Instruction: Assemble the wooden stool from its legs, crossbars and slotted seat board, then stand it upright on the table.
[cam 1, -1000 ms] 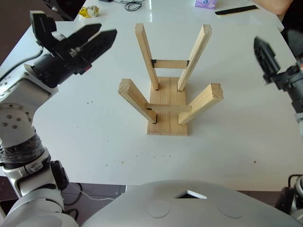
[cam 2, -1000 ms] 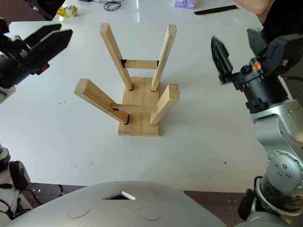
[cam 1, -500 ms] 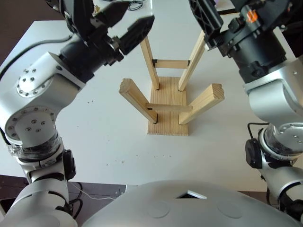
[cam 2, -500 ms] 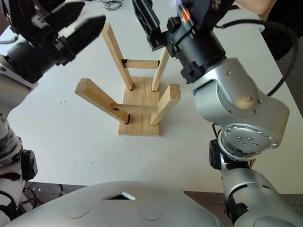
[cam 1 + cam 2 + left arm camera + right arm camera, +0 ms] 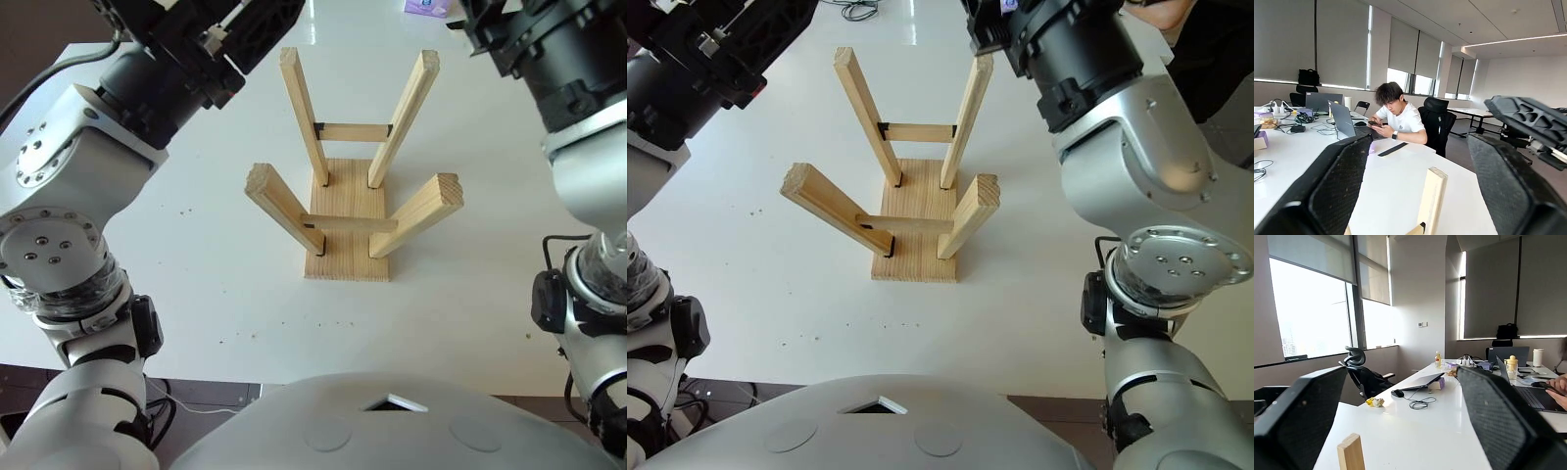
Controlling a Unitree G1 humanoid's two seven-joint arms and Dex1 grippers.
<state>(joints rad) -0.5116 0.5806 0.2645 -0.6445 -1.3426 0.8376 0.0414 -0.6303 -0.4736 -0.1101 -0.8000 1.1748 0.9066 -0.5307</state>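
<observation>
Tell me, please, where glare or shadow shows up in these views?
Left eye view: glare whitens the table at its far edge, and the stool throws barely any shadow. Right wrist view: bright windows backlight the jaws, which read as dark shapes. Left wrist view: lowered blinds keep the light even, and the jaws are dark here too.

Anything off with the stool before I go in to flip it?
The stool stands upside down: seat board flat on the table, legs up. The near legs look more splayed than the far pair, perhaps only the camera angle. No damage visible.
</observation>
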